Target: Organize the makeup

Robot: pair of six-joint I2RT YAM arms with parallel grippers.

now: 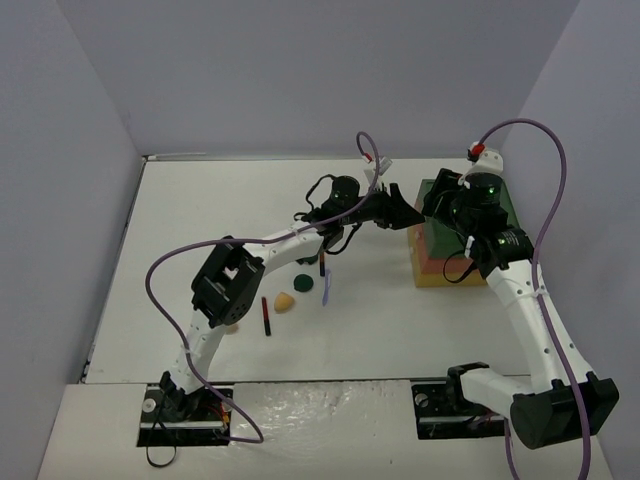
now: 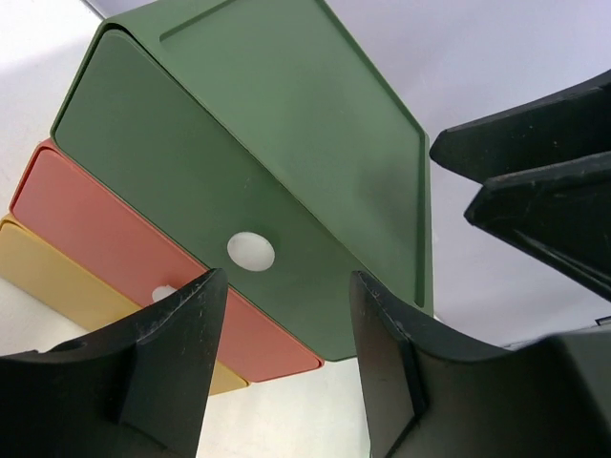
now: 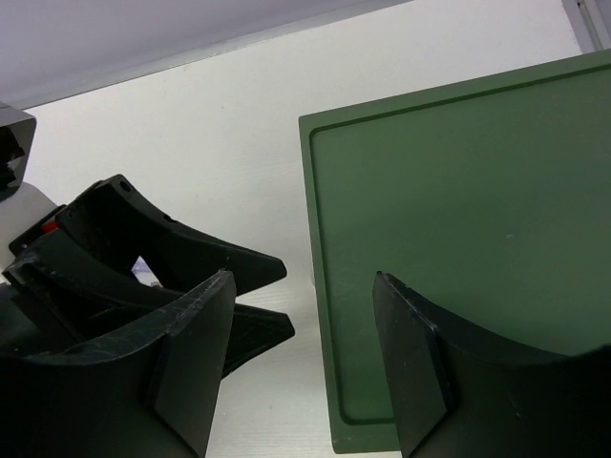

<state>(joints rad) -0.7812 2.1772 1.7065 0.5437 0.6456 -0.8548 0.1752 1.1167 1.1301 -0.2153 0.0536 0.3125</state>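
Hovering beside the stacked box (image 1: 441, 270), the left gripper (image 1: 400, 212) has its jaws partly spread with nothing between them. Its wrist view looks through the gap at the green top drawer's front, with a round white knob on it. The red and yellow layers sit below that drawer. The right gripper (image 1: 441, 197) sits just above the box's green lid, close to the left one. Its jaws are also parted and empty.

Well apart from both grippers, the makeup lies loose on the white table (image 1: 200, 220), under and near the left arm. A dark green disc (image 1: 304, 283), a lilac tool (image 1: 326, 290) and a tan sponge (image 1: 285, 301) lie together, with a dark red stick (image 1: 266, 315) just beside them. A second tan sponge (image 1: 232, 327) peeks out from beneath the arm.
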